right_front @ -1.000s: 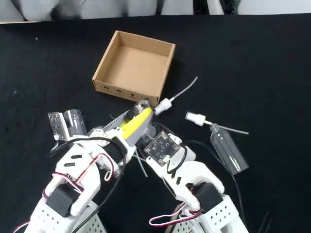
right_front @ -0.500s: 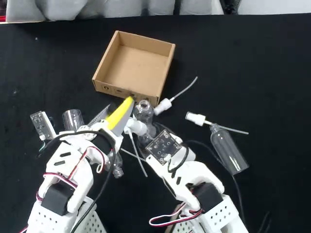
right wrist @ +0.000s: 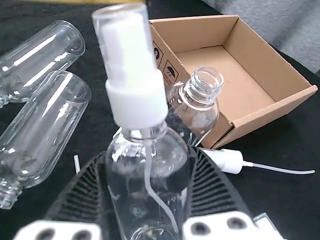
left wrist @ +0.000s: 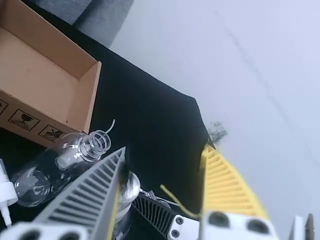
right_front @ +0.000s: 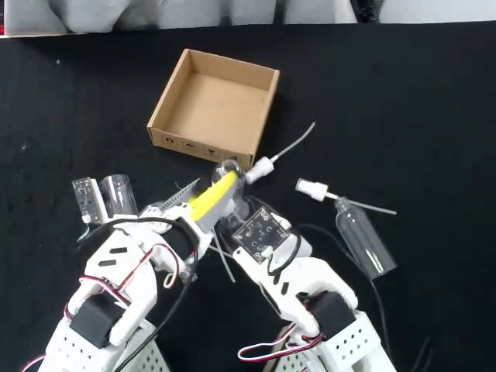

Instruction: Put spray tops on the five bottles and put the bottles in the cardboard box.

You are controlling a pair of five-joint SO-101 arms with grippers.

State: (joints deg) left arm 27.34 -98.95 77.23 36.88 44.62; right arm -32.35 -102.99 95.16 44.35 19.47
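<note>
My right gripper [right wrist: 147,167] is shut on a clear bottle [right wrist: 145,175] that carries a white spray top [right wrist: 132,85]. Just beyond it an uncapped bottle [right wrist: 197,107] sits against the front wall of the cardboard box [right_front: 213,105]. My left gripper [left wrist: 165,150] is open with nothing between its grey and yellow fingers. In the high view its yellow finger [right_front: 213,198] lies over the held bottle, with its tip beside the uncapped bottle [right_front: 229,170]. The box is empty.
Two loose spray tops [right_front: 263,167] [right_front: 314,188] lie right of the box corner. One bare bottle [right_front: 364,236] lies at the right, another [right_front: 118,194] at the left. Two bare bottles [right wrist: 40,50] [right wrist: 40,130] lie side by side in the right wrist view.
My left gripper swung left toward the box front, then came back right over the bottle held by the right gripper. The right arm stayed put.
</note>
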